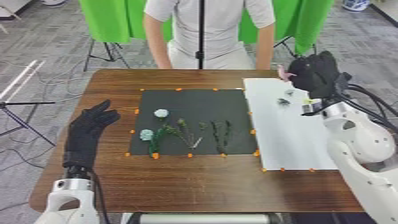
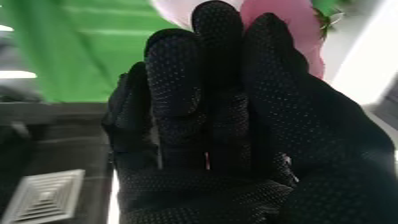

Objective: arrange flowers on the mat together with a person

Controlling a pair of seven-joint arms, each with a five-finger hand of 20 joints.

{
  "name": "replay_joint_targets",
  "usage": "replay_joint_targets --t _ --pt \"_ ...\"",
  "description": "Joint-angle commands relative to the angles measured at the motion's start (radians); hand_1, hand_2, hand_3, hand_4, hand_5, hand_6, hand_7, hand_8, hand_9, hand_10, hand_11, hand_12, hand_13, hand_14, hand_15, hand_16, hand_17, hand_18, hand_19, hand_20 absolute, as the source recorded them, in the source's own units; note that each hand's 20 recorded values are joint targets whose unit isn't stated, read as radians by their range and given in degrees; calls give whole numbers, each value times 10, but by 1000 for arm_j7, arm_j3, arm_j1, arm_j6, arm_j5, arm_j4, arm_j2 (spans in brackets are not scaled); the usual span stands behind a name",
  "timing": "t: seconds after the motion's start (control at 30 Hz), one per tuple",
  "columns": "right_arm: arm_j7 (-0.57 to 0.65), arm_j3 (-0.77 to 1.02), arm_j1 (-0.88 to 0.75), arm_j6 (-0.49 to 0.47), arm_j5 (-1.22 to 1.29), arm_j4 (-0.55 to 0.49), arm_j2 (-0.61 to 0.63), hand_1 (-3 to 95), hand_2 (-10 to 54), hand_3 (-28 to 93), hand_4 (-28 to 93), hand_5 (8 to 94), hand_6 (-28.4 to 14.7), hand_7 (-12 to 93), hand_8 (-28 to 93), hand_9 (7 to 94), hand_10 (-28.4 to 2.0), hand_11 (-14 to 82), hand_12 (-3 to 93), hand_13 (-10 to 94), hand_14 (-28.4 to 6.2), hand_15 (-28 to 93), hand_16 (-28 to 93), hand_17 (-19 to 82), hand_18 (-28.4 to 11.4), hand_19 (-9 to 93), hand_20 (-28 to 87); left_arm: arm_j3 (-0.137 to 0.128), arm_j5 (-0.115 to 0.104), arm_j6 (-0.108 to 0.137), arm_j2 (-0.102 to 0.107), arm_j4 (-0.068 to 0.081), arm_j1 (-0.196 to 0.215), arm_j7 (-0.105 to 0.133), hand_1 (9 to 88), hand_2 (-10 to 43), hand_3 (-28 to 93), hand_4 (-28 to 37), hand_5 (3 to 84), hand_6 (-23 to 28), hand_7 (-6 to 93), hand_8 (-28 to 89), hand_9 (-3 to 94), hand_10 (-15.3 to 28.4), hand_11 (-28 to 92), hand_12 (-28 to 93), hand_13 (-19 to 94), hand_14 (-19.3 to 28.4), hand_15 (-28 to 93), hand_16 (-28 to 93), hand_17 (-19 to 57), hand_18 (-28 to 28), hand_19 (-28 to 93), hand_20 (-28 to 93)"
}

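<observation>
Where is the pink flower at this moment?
At the head view's upper right: the pink flower is held by the right robot hand, near the far edge of the white sheet.

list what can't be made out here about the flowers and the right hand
- Pink flower: bloom cut off by the top edge, right wrist view; its stem, if any, hidden behind the right hand.
- Whether that hand grips the flower: its own glove covers the contact, right wrist view.
- Small dark thing on the white sheet: too small to name, head view.
</observation>
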Motion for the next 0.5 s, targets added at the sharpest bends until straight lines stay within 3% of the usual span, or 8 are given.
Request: replay_joint_targets --t 0.03,0.23,0.5 --pt "-108 -276 246 10 19 -10 -74 594 -95 647 -283 835 49 217 73 929 -65 67 391 737 -65 512 437 324 -187 691 610 0 2 -2 1 5 1 -12 183 61 643 -283 476 58 132 -47 470 147 215 154 359 193 263 32 4 164 168 191" --pt "-181 -498 367 4 -1 56 -122 592 -95 648 -283 837 49 215 74 929 -63 66 392 735 -63 516 438 322 -187 692 611 4 2 -6 5 9 -8 -12 185 61 641 -283 475 58 133 -46 470 147 216 155 358 193 263 32 4 164 168 191" --pt "-275 -666 474 16 -49 194 -187 591 -95 646 -283 833 52 218 74 926 -61 66 394 732 -60 521 440 322 -185 693 612 7 1 -7 4 13 -11 -12 182 61 642 -283 475 58 133 -47 470 147 216 155 358 193 264 32 4 164 168 191"
